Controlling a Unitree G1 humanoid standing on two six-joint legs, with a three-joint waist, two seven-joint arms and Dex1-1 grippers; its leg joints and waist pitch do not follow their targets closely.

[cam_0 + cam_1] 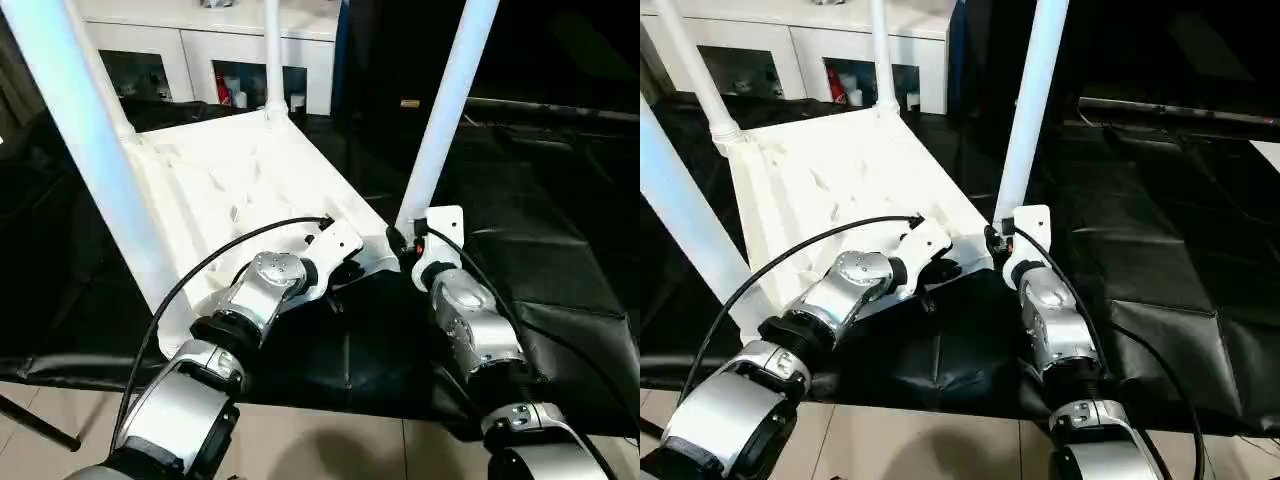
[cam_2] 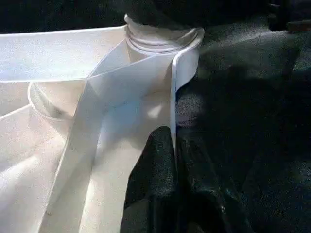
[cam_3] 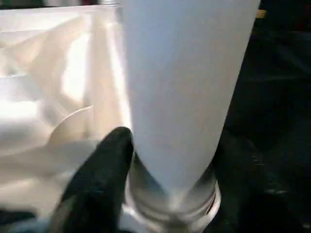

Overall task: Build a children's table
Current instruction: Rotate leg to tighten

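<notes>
The upturned white plastic children's table looks light, stiff, slick. Left gripper pinches its rim; right gripper straddles a white tubular leg near its socket, the best hold.

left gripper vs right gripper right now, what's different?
The left gripper is shut on the thin side rim of the table top; the right gripper stands wider, one finger each side of the round leg just above its socket. The left comes in slanted, the right even more so. Both work at the same near corner.
</notes>
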